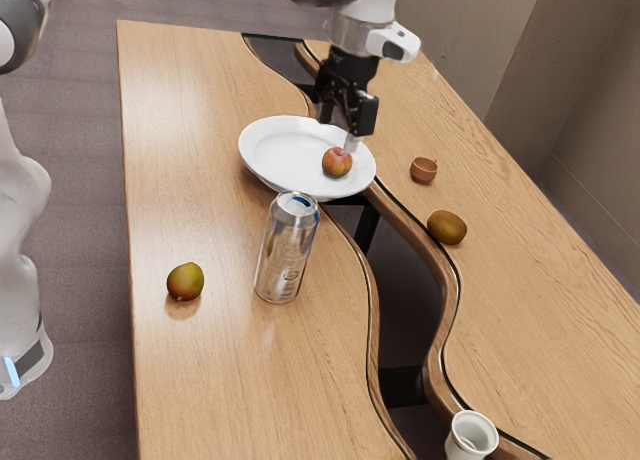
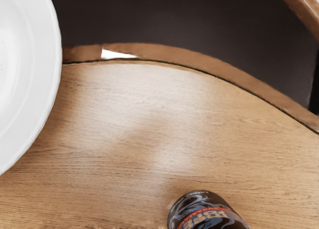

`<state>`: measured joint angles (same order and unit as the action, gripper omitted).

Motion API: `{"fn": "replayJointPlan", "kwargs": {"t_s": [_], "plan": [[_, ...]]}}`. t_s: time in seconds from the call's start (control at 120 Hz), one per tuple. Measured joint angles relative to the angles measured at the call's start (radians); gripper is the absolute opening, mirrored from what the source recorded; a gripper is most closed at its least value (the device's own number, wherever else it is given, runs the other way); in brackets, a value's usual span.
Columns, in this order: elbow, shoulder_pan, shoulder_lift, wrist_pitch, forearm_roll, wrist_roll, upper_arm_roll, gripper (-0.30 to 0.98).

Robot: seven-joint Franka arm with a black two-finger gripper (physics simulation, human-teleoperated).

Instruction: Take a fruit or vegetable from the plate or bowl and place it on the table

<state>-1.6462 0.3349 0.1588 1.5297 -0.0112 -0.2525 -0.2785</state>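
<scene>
My gripper (image 1: 339, 132) is over the right part of the white plate (image 1: 275, 150) in the exterior view, its fingers apart. Just below one fingertip, a red-yellow apple (image 1: 337, 162) appears within the plate's rim; whether they touch I cannot tell. In the wrist view the plate's rim (image 2: 47, 97) curves along one side, beside bare wood.
A silver can (image 1: 287, 250) stands near the plate; its dark printed side (image 2: 204, 211) faces the wrist camera. Around lie a mango-like fruit (image 1: 185, 281), a brown fruit (image 1: 447, 227), a small brown bowl (image 1: 424, 170) and a white cup (image 1: 471, 436). A dark winding gap (image 1: 405, 290) splits the table.
</scene>
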Motion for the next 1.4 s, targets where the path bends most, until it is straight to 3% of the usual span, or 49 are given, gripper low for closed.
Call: {"fn": "replayJointPlan", "kwargs": {"t_s": [0.1, 0.25, 0.367, 0.442, 0.542, 0.825, 1.4], "plan": [[-0.017, 0.010, 0.001, -0.008, -0.001, -0.115, -0.019, 0.68], [-0.059, -0.039, -0.018, -0.013, -0.014, -0.281, -0.203, 0.69], [-0.008, -0.045, -0.111, -0.014, -0.060, -0.403, -0.222, 0.69], [0.046, -0.087, -0.221, 0.027, -0.041, -0.451, -0.221, 0.69], [0.053, -0.149, -0.268, 0.099, -0.021, -0.495, -0.221, 0.69], [0.067, -0.276, -0.361, 0.265, -0.009, -0.422, -0.188, 0.69], [0.060, -0.333, -0.455, 0.462, 0.015, -0.237, -0.098, 0.69]]}}
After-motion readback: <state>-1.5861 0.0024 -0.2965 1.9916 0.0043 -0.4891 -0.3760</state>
